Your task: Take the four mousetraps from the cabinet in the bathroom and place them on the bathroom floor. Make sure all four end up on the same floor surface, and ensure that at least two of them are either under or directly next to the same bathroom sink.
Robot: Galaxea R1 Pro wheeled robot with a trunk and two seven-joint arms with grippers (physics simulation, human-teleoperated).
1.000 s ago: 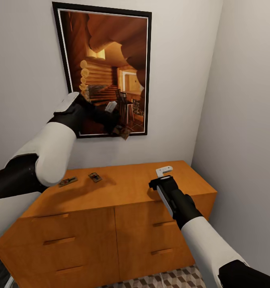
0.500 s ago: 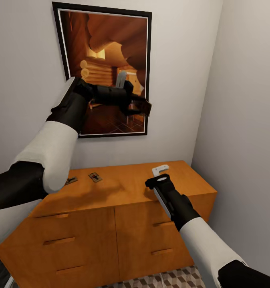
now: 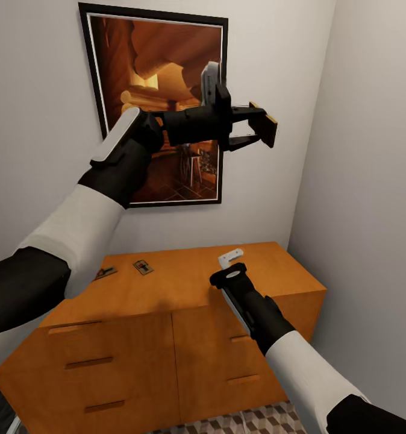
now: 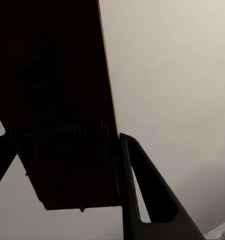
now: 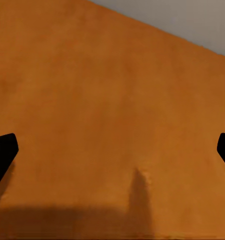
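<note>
A: Step?
B: Carrying one trap off the cabinet [image 3: 185, 289]. Left end effector [image 3: 251, 125] is raised in front of the picture [image 3: 158, 108], fingers pinching a trap [image 3: 264, 125] — not yet near the floor [image 3: 269, 419].
A: Trap orientation?
B: On edge, its long axis looks near vertical, broad face toward the side wall. In the left wrist view it's a dark slab [image 4: 57, 100] between the fingers.
A: Others?
B: Two traps [image 3: 143, 266] [image 3: 102, 273] lie flat on the cabinet top, near the back left. Fourth — can't tell.
A: Right?
B: Right end effector [image 3: 230, 260] hangs over the cabinet top, fingers spread, nothing held.
A: Next?
B: Probably swing away, lower, release by the sink.
</note>
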